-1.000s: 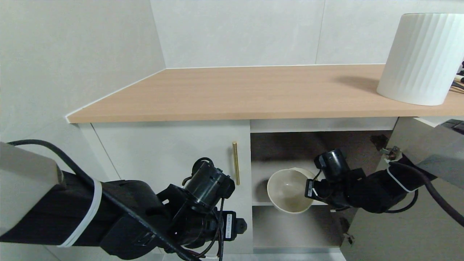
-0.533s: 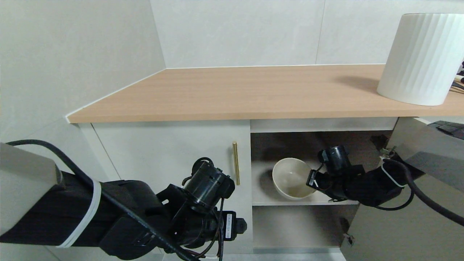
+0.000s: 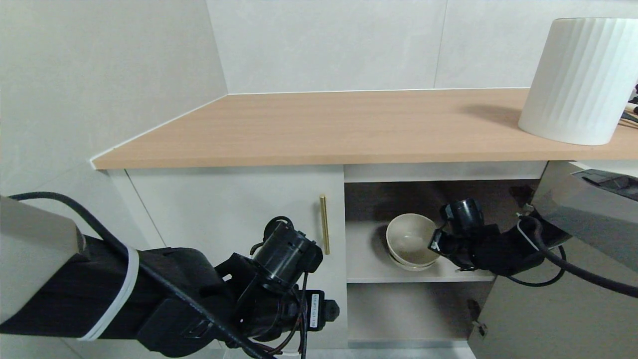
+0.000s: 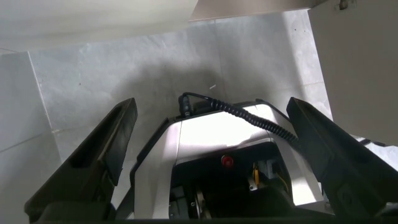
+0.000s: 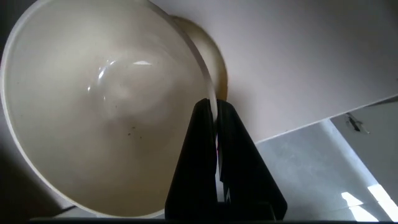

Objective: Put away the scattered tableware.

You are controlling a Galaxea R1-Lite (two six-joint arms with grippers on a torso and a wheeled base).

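Right gripper, lower right of centre in the head view, pinches the rim of a cream bowl. The bowl sits tilted over a second bowl on the upper shelf of the open cabinet. Left gripper stands wide, holding nothing.

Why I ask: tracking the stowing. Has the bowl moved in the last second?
Yes. The bowl, held by the right gripper, went from overhanging the front edge of the shelf to farther in over it, away from the door handle.

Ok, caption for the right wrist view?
Right gripper shut on the rim of a cream bowl, just above a second bowl on the cabinet shelf.
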